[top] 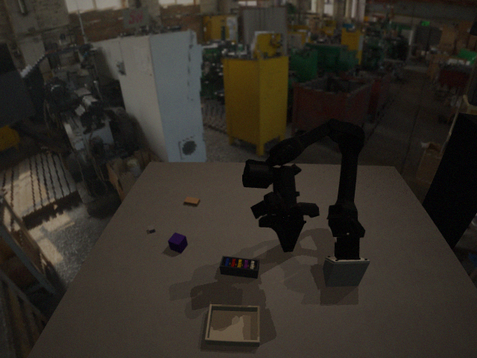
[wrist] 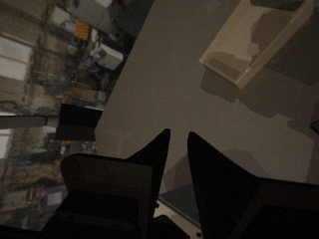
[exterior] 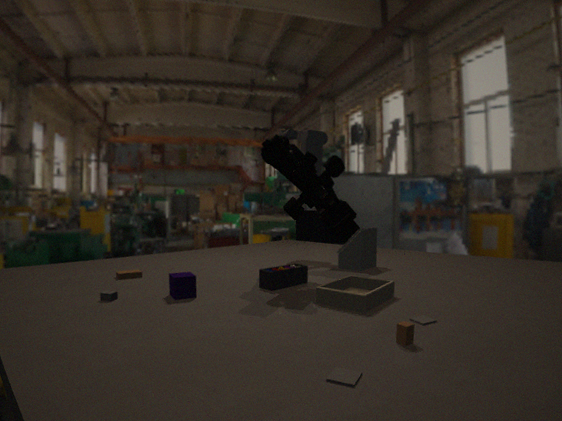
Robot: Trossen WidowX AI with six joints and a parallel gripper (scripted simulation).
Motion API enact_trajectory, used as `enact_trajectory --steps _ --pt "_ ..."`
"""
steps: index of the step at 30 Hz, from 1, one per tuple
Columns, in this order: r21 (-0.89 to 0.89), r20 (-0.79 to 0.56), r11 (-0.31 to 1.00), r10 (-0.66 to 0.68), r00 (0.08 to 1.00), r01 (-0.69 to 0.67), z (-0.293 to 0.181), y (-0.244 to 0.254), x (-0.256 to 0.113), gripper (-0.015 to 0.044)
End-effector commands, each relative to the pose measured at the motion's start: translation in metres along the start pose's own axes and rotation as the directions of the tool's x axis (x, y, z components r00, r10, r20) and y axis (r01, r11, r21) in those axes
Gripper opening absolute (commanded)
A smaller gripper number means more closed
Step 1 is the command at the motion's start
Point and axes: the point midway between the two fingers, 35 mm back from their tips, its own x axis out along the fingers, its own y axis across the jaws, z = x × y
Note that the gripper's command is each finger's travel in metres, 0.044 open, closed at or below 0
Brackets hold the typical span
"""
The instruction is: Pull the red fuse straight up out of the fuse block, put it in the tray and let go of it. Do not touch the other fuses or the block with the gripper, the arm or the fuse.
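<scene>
The red fuse (top: 233, 262) stands in the dark fuse block (top: 238, 272) (exterior: 283, 279), between a blue and a yellow fuse; a purple and a white one stand in the same row. My gripper (top: 288, 250) (wrist: 178, 134) is above the table, to the right of the block in the top view. Its fingers stand a narrow gap apart, with nothing between them. The tray (top: 233, 341) (exterior: 342, 299) (wrist: 219, 74) is in front of the block in the top view, and no fuse shows in it.
A grey wedge-shaped block (top: 344, 274) (exterior: 360, 256) stands before the arm's base. A purple cube (top: 177, 242) (exterior: 181, 287), an orange slab (top: 191, 201) (exterior: 128, 274) and a small grey piece (top: 150, 231) (exterior: 108, 296) lie left. The exterior view also shows an orange block (exterior: 404, 333).
</scene>
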Motion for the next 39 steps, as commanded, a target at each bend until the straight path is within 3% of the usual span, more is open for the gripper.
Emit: enact_trajectory --steps 1,12,25,31,39 --pt "0.718 -0.176 0.598 -0.339 0.924 0.356 0.032 -0.063 0.006 0.0069" --pt "0.923 -0.254 0.123 -0.514 0.819 0.364 0.053 -0.098 0.008 0.0069" --pt "0.928 -0.313 -0.367 -0.676 0.667 0.063 0.078 -0.136 0.008 0.0069" --pt "0.855 -0.328 -0.501 -0.725 0.606 -0.136 0.086 -0.147 0.008 0.0069" --pt "0.851 -0.328 -0.505 -0.726 0.604 -0.145 0.086 -0.148 0.008 0.0069"
